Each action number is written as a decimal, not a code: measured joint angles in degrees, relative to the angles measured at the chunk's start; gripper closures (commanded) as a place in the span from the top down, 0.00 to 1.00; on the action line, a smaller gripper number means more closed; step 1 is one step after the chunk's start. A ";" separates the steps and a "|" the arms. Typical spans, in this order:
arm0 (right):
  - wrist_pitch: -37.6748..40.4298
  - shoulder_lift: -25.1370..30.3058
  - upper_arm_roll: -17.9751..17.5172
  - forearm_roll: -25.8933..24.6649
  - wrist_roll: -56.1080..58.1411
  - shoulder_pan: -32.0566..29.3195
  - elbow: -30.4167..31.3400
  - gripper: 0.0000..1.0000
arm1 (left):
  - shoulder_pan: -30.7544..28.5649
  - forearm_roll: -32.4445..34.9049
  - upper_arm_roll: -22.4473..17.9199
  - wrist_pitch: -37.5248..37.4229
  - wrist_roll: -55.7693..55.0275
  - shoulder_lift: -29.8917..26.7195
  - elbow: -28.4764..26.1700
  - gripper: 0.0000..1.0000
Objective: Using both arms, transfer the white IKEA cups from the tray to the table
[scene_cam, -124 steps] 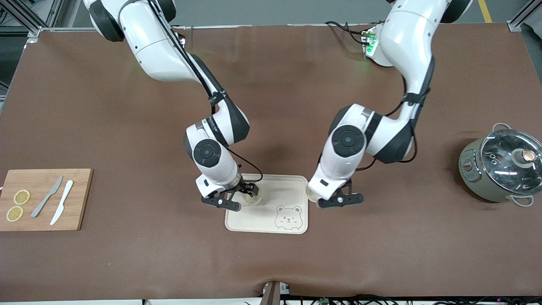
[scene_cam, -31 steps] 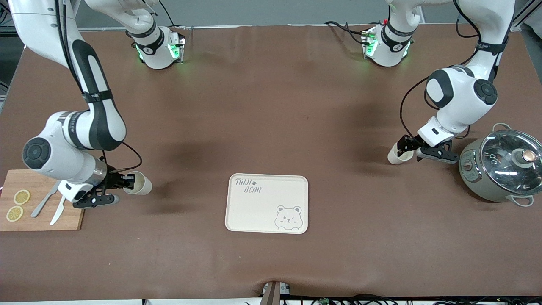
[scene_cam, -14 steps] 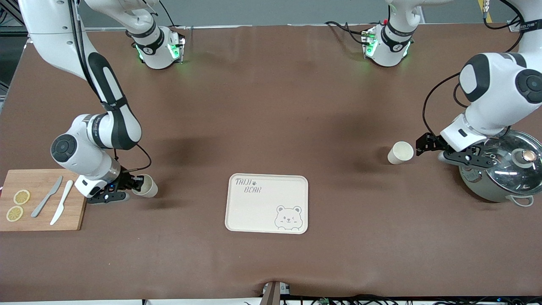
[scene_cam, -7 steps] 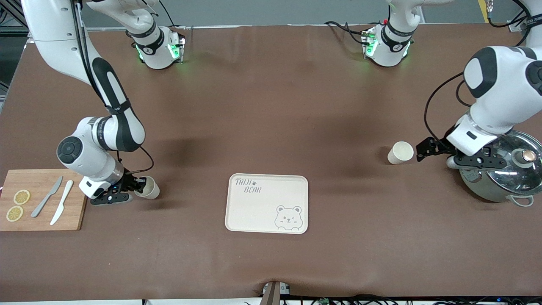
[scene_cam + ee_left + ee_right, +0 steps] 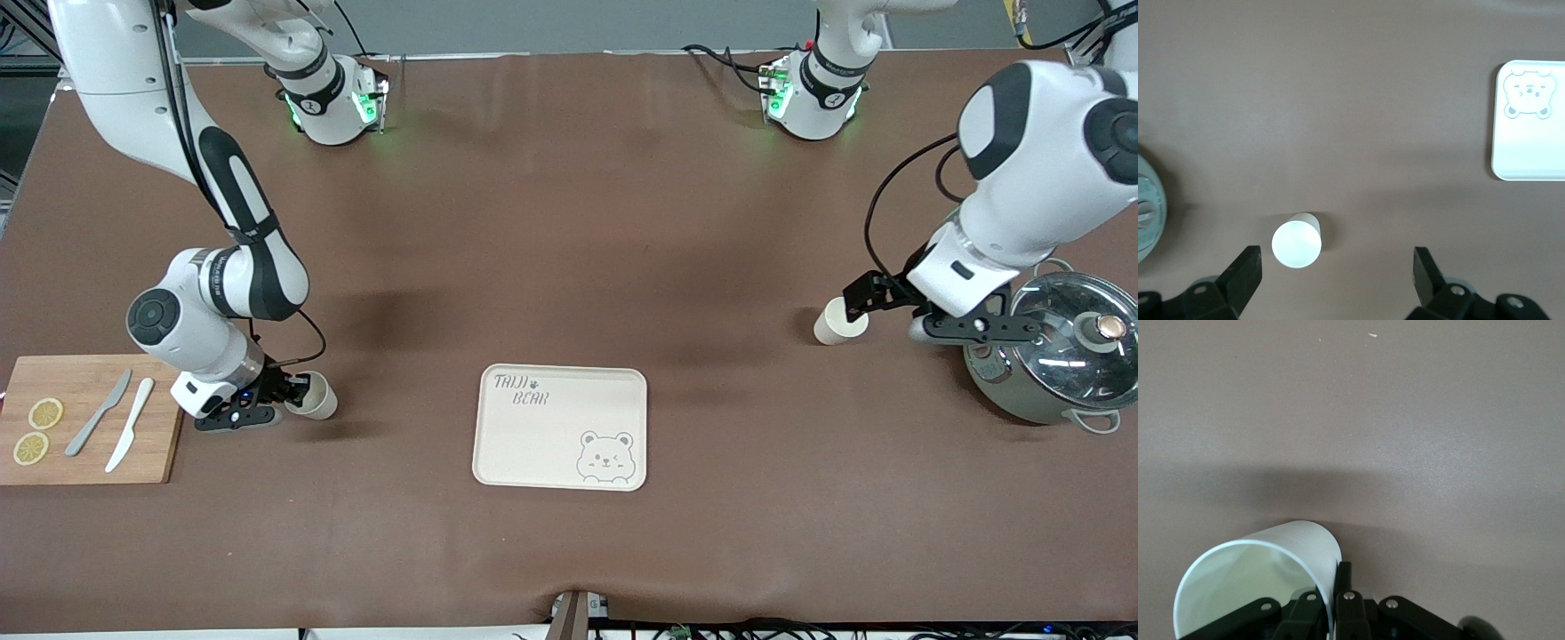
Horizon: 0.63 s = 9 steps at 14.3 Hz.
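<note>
two white cups, one (image 5: 837,322) toward the left arm's end of the desk (image 5: 569,267) and one (image 5: 316,396) toward the right arm's end, and two robot arms, the left (image 5: 1022,178) and the right (image 5: 213,284). one bear-printed tray (image 5: 533,444), one lidded pot (image 5: 1053,360) and one wooden cutting board (image 5: 164,373). on the board lie two knives, one grey (image 5: 98,413) and one white (image 5: 130,424), and two lemon slices (image 5: 45,413) (image 5: 30,448).

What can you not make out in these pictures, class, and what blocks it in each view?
- Front view: whether the small cream-white tumbler in the right gripper touches the brown table; its own body hides its underside.
- Right wrist view: the lower part of that tumbler's mouth, cut off by the picture's edge.
- Left wrist view: the grey lidded pot, mostly cut off by the edge.
- Front view: the other cream-white tumbler, partly covered by the open left gripper.
</note>
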<state>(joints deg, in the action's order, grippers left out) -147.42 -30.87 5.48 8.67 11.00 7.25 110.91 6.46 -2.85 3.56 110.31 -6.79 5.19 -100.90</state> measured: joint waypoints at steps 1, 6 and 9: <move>-0.13 -0.04 0.00 0.00 0.00 0.00 0.00 0.40 | -0.09 0.04 -0.04 -1.85 0.00 -0.03 1.62 1.00; -0.30 -0.09 -0.09 0.00 0.00 0.01 0.00 1.00 | -0.69 0.14 -0.29 -5.74 0.24 -0.84 5.98 1.00; -0.30 -0.09 -0.16 0.00 0.01 0.06 0.00 1.00 | -1.42 0.17 -0.78 -10.08 2.09 -1.78 9.67 1.00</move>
<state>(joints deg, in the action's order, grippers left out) -147.72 -30.96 5.32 8.68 11.00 7.31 110.91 5.04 -2.67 2.78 100.23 -4.70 3.41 -91.23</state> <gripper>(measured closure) 0.101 0.000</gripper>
